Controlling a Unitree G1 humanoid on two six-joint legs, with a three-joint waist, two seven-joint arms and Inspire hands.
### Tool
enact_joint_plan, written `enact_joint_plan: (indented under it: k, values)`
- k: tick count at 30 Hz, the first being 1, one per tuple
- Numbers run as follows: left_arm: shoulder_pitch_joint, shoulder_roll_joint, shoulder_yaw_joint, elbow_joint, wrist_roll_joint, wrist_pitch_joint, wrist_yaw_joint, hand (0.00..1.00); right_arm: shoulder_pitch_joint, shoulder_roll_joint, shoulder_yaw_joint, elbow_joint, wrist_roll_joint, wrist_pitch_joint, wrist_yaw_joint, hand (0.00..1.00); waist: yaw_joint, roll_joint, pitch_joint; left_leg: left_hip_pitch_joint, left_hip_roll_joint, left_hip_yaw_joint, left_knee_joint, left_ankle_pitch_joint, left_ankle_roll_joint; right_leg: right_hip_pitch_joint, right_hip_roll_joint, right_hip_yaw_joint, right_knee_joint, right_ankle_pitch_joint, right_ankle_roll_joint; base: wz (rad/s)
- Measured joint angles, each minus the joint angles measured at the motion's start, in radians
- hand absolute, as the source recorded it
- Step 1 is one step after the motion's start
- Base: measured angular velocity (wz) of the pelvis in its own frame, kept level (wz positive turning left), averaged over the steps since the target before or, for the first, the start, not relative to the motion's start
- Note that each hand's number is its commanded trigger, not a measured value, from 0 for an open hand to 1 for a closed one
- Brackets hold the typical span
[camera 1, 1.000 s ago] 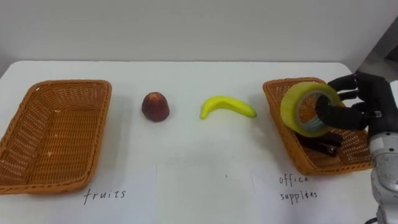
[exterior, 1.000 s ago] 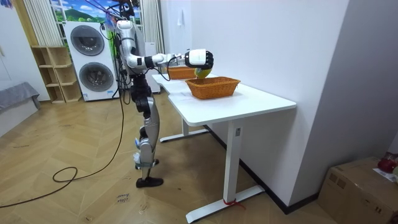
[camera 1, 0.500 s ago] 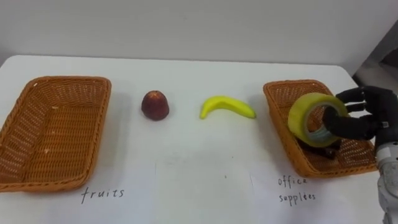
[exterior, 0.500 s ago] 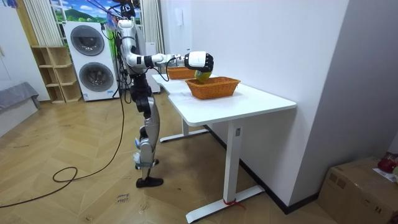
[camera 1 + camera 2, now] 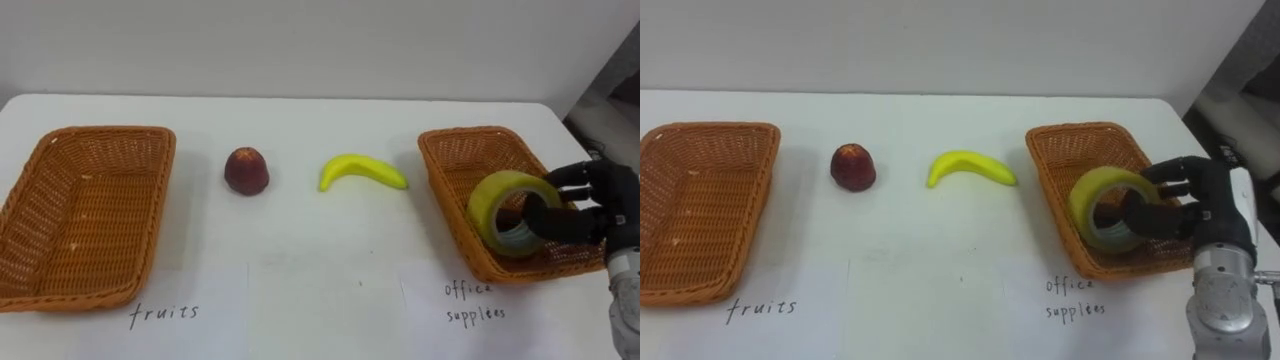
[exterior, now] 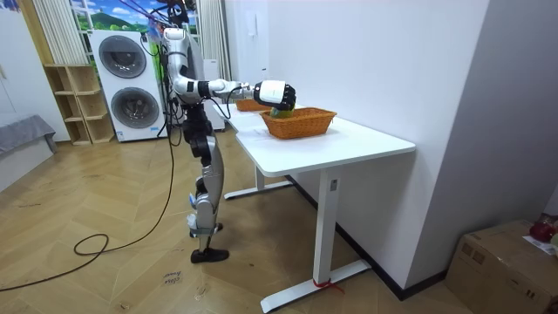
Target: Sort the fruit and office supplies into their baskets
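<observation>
In the office-supplies basket (image 5: 447, 150), sinking the tape roll (image 5: 488, 205) lower than a second ago, gripping its core with fingers (image 5: 568, 176) of the right hand (image 5: 605, 200); likely nearing release.

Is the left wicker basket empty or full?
Empty: the orange wicker basket shows bare weave inside; red apple and yellow banana lie on the white table.

L/R eye views: head cam, close, looking down onto worktop (image 5: 300, 210), slightly offset. Room view: distant, side-on, whole robot; shares worktop w/ both.
</observation>
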Motion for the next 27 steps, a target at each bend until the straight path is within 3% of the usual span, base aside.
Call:
enact_joint_plan:
  k: [7,8,9,10,11,12,20,27]
  values:
    - [0.000,0.000,0.000,-0.005,0.000,0.007,0.000,0.00,0.018,0.000,0.001,0.000,-0.021,0.001,0.006,1.00,-0.008,-0.001,-0.0003,0.000,0.000,0.001,0.003,0.000,0.000,-0.002,0.000,0.003,0.000,0.000,0.000,0.00]
    - [0.000,0.001,0.000,-0.005,0.000,0.007,-0.001,0.00,0.021,0.000,0.001,0.000,-0.021,0.005,0.006,0.95,-0.008,-0.002,-0.0002,0.000,0.000,0.001,0.003,0.000,0.000,-0.004,0.000,0.004,0.000,0.000,0.000,-0.03]
    - [0.000,0.001,0.000,-0.005,0.000,0.008,-0.001,0.00,0.022,0.000,0.001,0.000,-0.021,0.010,0.006,0.79,-0.008,-0.002,-0.0002,0.000,0.000,0.002,0.003,0.000,0.000,-0.005,0.000,0.005,0.000,0.000,0.000,0.00]
    - [-0.001,0.001,0.000,-0.005,0.000,0.010,-0.001,0.00,0.022,0.000,0.001,0.000,-0.025,0.017,0.006,0.42,-0.008,-0.003,-0.0001,0.000,0.000,0.002,0.003,0.000,0.000,-0.007,0.000,0.005,0.000,0.000,0.000,0.00]
    - [-0.001,0.000,0.000,-0.005,0.000,0.013,-0.001,0.00,0.022,0.000,0.001,0.000,-0.036,0.021,0.007,0.15,-0.008,-0.004,-0.0004,0.000,0.000,0.001,0.002,0.000,0.000,-0.012,0.000,0.006,0.000,0.000,0.000,0.00]
    - [-0.001,0.001,0.000,-0.006,0.000,0.014,-0.001,0.00,0.021,0.000,0.001,0.000,-0.041,0.021,0.006,0.00,-0.008,-0.005,-0.0003,0.000,0.000,0.001,0.002,0.000,0.000,-0.013,0.000,0.006,0.000,0.000,0.000,0.00]
    - [-0.001,0.001,0.034,-0.012,0.000,0.020,-0.003,0.00,0.021,0.000,0.000,0.000,-0.093,0.022,0.012,0.00,-0.005,-0.019,0.0009,0.000,0.000,0.001,0.002,0.000,0.000,-0.014,0.001,0.008,0.002,0.000,0.000,0.00]
    - [-0.001,0.000,0.035,-0.012,0.000,0.022,-0.003,0.00,0.021,0.000,0.000,0.000,-0.095,0.022,0.012,0.00,-0.006,-0.017,0.0016,0.000,0.001,0.001,0.002,0.000,0.000,-0.014,0.001,0.008,0.005,0.000,0.000,0.00]
